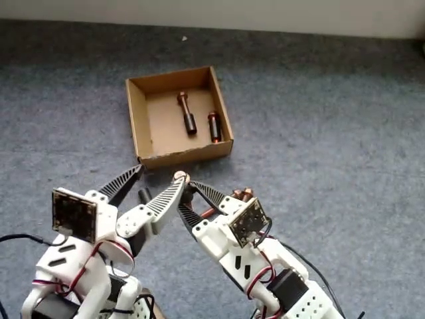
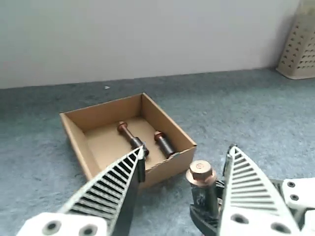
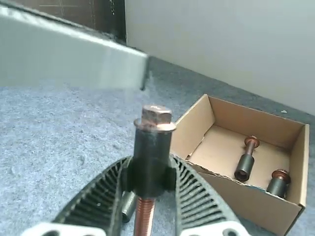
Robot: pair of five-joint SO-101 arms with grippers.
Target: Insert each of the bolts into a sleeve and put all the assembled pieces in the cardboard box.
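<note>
The right tool (image 3: 148, 167) is clamped on a black sleeve (image 3: 150, 157) with a copper bolt (image 3: 156, 115) pushed through it. The hex head sits on top and the threaded end sticks out below, where the frame edge cuts it off. In the high view this pair sits just below the centre of the frame, near the front wall of the cardboard box (image 1: 186, 155). There the fingers hide most of the sleeve.

The left tool (image 1: 159, 174) has its fingers wide apart and holds nothing. In its own wrist view the bolt head stands between them, close to one finger. From above, that finger's tip meets the head, and I cannot tell whether they touch. A loose sleeve (image 1: 144, 195) lies on the grey carpeted worktop (image 1: 319, 133) between the left tool's fingers, at lower left of centre, partly covered by one of them.

The box sits at upper centre of the high view. On its floor lie a long assembled piece (image 1: 186, 114) near the middle and a short assembled piece (image 1: 214, 126) close to the right wall.

A copper-coloured bit (image 1: 242, 194) shows just above the right arm's camera board, too hidden to name. A pale perforated basket (image 2: 300, 44) stands by the wall, cut off by the frame edge.
</note>
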